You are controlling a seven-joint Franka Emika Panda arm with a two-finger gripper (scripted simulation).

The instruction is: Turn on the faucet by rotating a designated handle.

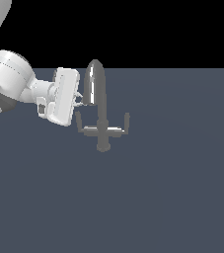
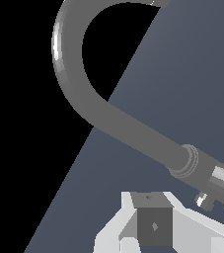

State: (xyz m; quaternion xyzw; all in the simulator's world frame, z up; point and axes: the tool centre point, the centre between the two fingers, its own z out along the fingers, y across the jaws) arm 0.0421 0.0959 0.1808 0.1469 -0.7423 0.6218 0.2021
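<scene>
Metal all through: the small grey shiny faucet [image 1: 102, 111] stands mid-floor, rigid and slick. Its short upturned handle [image 1: 78, 121] wants pushing near the tip. White gripper [image 1: 77, 101] alongside; grip unclear.

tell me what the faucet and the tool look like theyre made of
The faucet looks like polished grey metal: bright streaks run along its spout and crossbar, though as a render it could be any glossy grey. The tool looks like matte white plastic or painted casing, evenly shaded with no sharp glints.
</scene>
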